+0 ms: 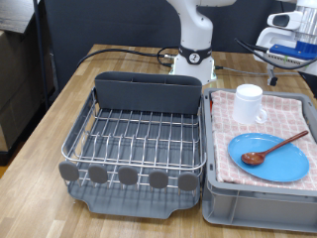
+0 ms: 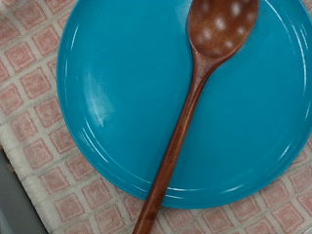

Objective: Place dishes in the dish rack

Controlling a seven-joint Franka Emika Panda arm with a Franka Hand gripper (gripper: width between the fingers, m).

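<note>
Wooden tabletop (image 1: 45, 119) fills my exterior view, pale and grained, with the arm's white base (image 1: 195, 50) standing at the exterior view's top. I can find the gripper at the exterior view's top right; the wrist view looks straight down past it with no fingers showing, so I cannot tell whether the pincer stands apart or together, and nothing shows it holding anything.

Largest on the table is the dish rack (image 1: 139, 134), silver wire over a grey tray, its dark tall-walled caddy (image 1: 147, 92) at the back and a row of round grey tabs (image 1: 127, 175) along the front. I see no dishes in it yet. Just beside it, on the exterior view's right, sits a grey plastic crate (image 1: 258, 203) topped by a pink-checked cloth (image 1: 292, 114), which I judge is there as a soft staging pad for the crockery.

On that cloth lies the plate (image 1: 269, 156), round, flat, glossy blue. The white mug (image 1: 249, 103) stands upside down near it, towards the exterior view's top. The wooden spoon (image 1: 274, 148), slim and reddish-brown, rests across the plate, bowl inside the rim and handle running off the edge. My wrist view sits close over it.
</note>
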